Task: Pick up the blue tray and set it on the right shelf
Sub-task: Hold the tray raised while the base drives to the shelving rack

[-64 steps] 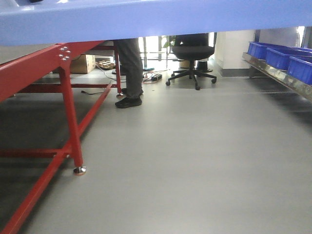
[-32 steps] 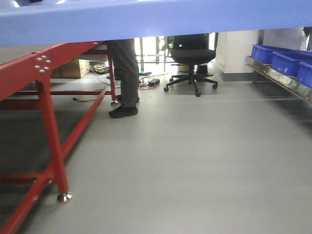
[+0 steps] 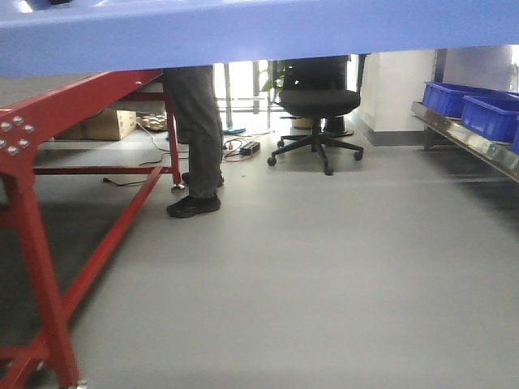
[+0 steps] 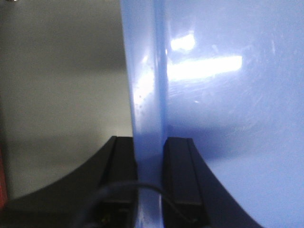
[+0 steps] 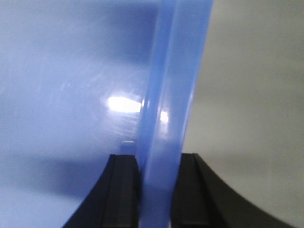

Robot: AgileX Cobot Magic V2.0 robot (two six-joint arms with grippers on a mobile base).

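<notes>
Periwinkle plastic fills the top of the front view: the blue tray is held aloft between both arms. The left gripper pinches one rim and the right gripper pinches the opposite rim, pads pressed to either side of the flange. Over the last second the red table has slid left and grown larger, and the right shelf with its blue bins has drifted toward the frame's edge. The base is probably rolling forward, though a slight turn cannot be excluded. The tray is in transit and the placement is not yet begun.
</notes>
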